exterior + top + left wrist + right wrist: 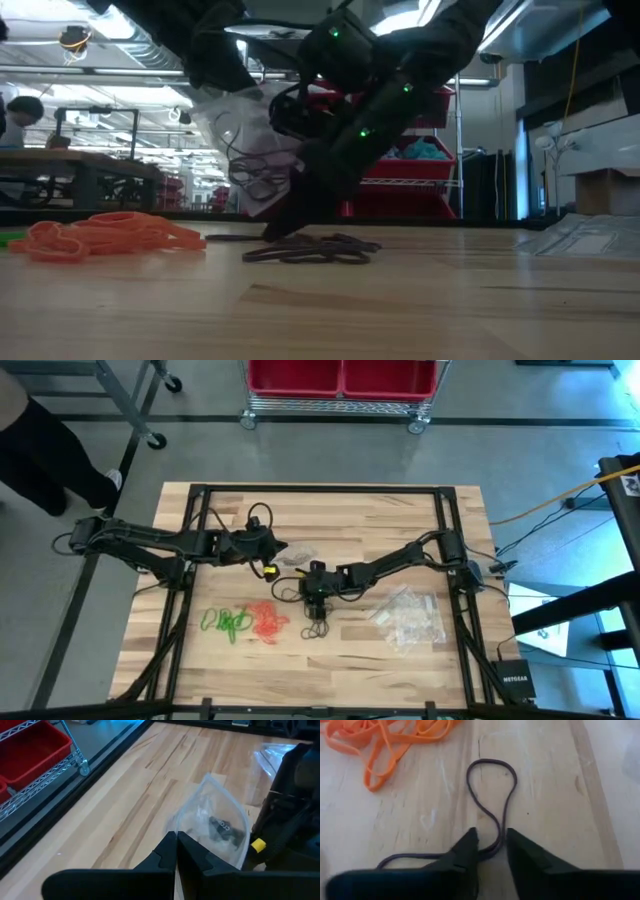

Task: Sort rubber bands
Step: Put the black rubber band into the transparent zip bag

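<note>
Wood table (pixel 330 660) | clear bags (pixel 410 618) (heaped) beside right gripper (pixel 490 851) | black band (pixel 492 790) between fingers

Light wooden table (pixel 400 660) carries three rubber-band heaps in a row, green (pixel 226 623), orange (pixel 267 620) and black (pixel 316 628), plus a spread of clear plastic bags (pixel 410 618) off to the right.

Even, bright overhead light falls on the table (pixel 330 660) with only faint shadows. At table height, ceiling lamps glare behind the arms (which read as near silhouettes). Close to the right gripper (pixel 490 842), the fingers (pixel 465 852) blur softly.
</note>
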### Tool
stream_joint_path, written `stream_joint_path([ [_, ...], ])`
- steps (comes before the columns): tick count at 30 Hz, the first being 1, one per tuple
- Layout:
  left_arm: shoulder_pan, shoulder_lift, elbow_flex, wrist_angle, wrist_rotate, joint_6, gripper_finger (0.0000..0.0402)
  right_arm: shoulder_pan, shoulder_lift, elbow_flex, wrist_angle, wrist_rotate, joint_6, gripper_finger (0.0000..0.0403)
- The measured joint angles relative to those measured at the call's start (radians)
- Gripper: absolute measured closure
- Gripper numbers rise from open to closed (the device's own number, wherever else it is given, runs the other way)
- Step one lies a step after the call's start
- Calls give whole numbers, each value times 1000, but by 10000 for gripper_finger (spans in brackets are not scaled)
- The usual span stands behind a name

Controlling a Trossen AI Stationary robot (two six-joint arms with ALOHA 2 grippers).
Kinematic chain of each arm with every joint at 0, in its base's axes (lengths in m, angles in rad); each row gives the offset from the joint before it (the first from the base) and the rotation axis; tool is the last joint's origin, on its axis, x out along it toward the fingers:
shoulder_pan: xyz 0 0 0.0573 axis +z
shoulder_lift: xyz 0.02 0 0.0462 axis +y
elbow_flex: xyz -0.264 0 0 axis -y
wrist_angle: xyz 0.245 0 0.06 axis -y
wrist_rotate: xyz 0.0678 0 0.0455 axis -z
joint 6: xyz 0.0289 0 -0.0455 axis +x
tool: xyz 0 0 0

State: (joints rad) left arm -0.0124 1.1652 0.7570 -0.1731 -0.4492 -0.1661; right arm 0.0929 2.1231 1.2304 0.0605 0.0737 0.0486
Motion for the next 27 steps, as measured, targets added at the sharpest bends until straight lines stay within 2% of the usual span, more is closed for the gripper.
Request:
stream_joint_path([
  [3,0,0,0,1,0,-6,401,-2,0,0,-11,6,0,379],
  [5,0,0,0,0,0,-6,402,-3,0,2,-19,15,1,394],
  [12,0,0,0,0,0,-6,401,-3,-82,-7,-89,51,-21,402],
  [20,0,0,0,-1,0,-2,401,-3,-306,-4,-165,108,-93,403],
  [27,0,0,0,-2,0,3,401,-8,-482,-3,-131,123,-164,403],
])
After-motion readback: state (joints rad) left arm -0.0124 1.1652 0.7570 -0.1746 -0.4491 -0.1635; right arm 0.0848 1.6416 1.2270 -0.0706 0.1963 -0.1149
